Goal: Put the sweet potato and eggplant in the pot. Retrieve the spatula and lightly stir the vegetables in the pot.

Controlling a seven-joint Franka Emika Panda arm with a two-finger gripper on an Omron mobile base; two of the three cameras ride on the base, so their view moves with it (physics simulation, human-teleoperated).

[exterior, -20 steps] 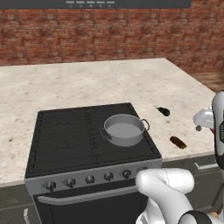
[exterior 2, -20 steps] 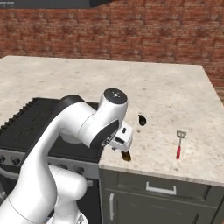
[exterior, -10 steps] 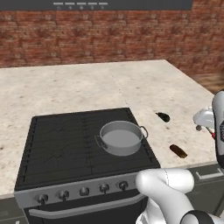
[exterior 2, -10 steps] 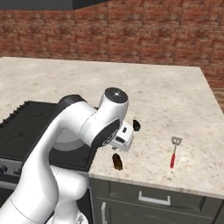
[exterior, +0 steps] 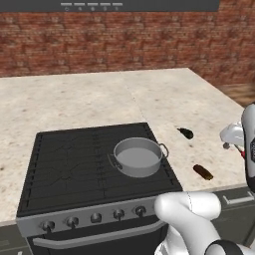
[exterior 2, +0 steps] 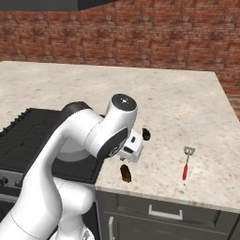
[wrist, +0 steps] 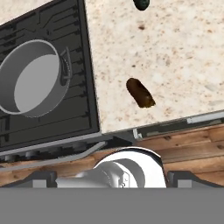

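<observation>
Nothing was done yet: the shallow grey metal pot [exterior: 138,156] sat empty. Right of it on the speckled counter [exterior 2: 187,112] lay the orange-brown sweet potato [wrist: 140,92], near-black eggplant [exterior: 186,133] and red-handled spatula [exterior 2: 186,162]. The pincer stood spread, holding nothing.

A speckled beige stone worktop [exterior: 89,94] carries a black stove [exterior: 74,164] with the shallow grey metal pot [exterior: 138,156] on it. Right of the stove lie the orange-brown sweet potato [exterior: 202,172], the near-black eggplant [exterior: 186,133] farther back, and the red-handled spatula [exterior 2: 186,162] farther right.
</observation>
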